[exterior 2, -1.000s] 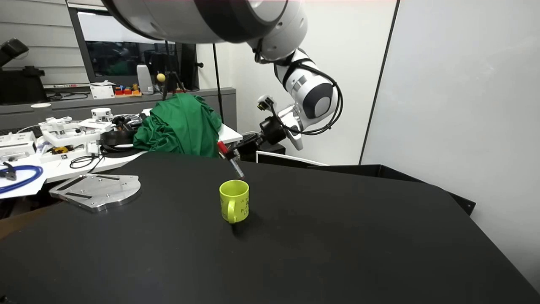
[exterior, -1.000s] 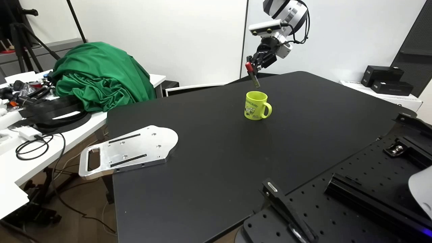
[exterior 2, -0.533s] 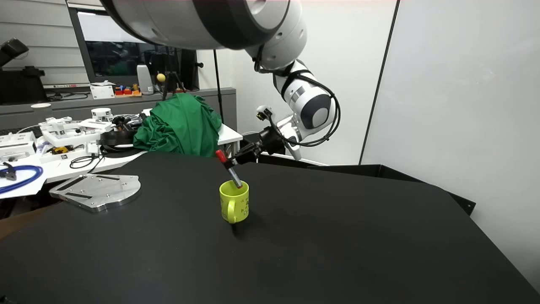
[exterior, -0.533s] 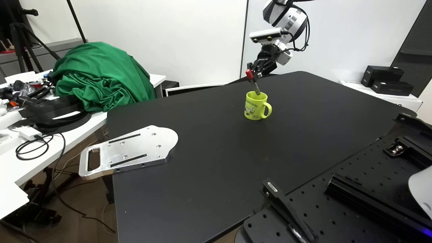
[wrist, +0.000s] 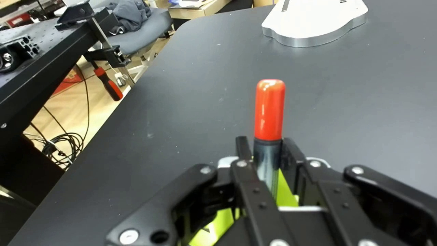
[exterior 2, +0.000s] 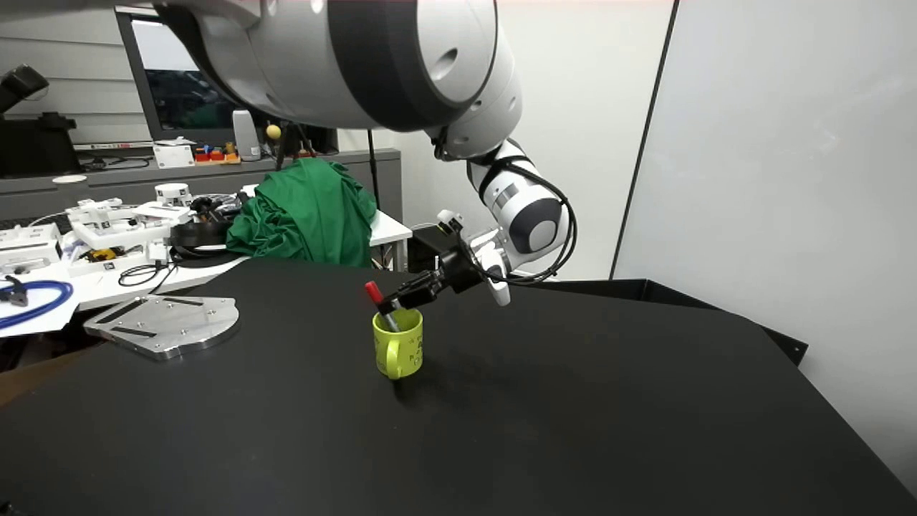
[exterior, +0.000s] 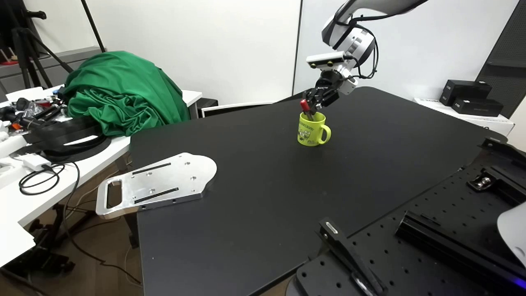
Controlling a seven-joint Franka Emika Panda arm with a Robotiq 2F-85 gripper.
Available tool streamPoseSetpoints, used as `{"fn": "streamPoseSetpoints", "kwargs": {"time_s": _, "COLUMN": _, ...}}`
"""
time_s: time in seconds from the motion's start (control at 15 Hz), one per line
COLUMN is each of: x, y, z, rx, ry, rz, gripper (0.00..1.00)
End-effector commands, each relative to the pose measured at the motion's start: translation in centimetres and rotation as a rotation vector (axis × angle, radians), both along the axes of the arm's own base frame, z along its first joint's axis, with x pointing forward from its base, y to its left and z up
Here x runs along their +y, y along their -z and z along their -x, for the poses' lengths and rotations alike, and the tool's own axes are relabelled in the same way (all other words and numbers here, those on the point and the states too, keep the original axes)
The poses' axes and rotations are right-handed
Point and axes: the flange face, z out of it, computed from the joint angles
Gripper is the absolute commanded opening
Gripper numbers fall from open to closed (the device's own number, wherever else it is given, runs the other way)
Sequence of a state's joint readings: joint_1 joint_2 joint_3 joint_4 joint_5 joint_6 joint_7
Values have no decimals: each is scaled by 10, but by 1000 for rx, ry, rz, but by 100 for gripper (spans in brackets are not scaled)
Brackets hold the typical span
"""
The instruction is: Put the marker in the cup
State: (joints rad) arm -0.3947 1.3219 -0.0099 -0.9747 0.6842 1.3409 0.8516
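Robot arm, seen in an exterior view, extends from the upper left and bends down to the wrist; the gripper slants downward, its two fingers set close together but opening.

gripper: lowered | marker: lower end now inside cup

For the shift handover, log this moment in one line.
gripper: opening around marker | marker: tilted, lower end inside cup | cup: upright on table | release: under way
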Motion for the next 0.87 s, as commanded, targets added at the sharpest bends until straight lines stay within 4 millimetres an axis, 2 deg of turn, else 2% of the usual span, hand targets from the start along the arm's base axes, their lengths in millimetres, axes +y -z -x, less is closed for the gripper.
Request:
{"fn": "streamPoseSetpoints", "kwargs": {"time_s": 0.0, "x": 12, "y": -26, "z": -19, "rx": -48, "ry": -31, "rz": -16, "gripper": 59}}
{"fn": "streamPoseSetpoints", "kwargs": {"time_s": 0.33, "x": 43, "y": -102, "z": -48, "rx": -189, "ry": -112, "rz": -21, "gripper": 95}}
{"fn": "streamPoseSetpoints", "kwargs": {"time_s": 0.4, "x": 47, "y": -113, "z": -51, "rx": -211, "ry": -138, "rz": -18, "gripper": 99}}
{"fn": "streamPoseSetpoints", "kwargs": {"time_s": 0.47, "x": 43, "y": -87, "z": -49, "rx": -181, "ry": -101, "rz": -18, "gripper": 100}}
{"fn": "streamPoseSetpoints", "kwargs": {"time_s": 0.53, "x": 47, "y": -99, "z": -53, "rx": -197, "ry": -110, "rz": -13, "gripper": 90}}
{"fn": "streamPoseSetpoints", "kwargs": {"time_s": 0.67, "x": 49, "y": -97, "z": -53, "rx": -194, "ry": -112, "rz": -13, "gripper": 100}}
{"fn": "streamPoseSetpoints", "kwargs": {"time_s": 0.8, "x": 46, "y": -86, "z": -49, "rx": -181, "ry": -107, "rz": -20, "gripper": 100}}
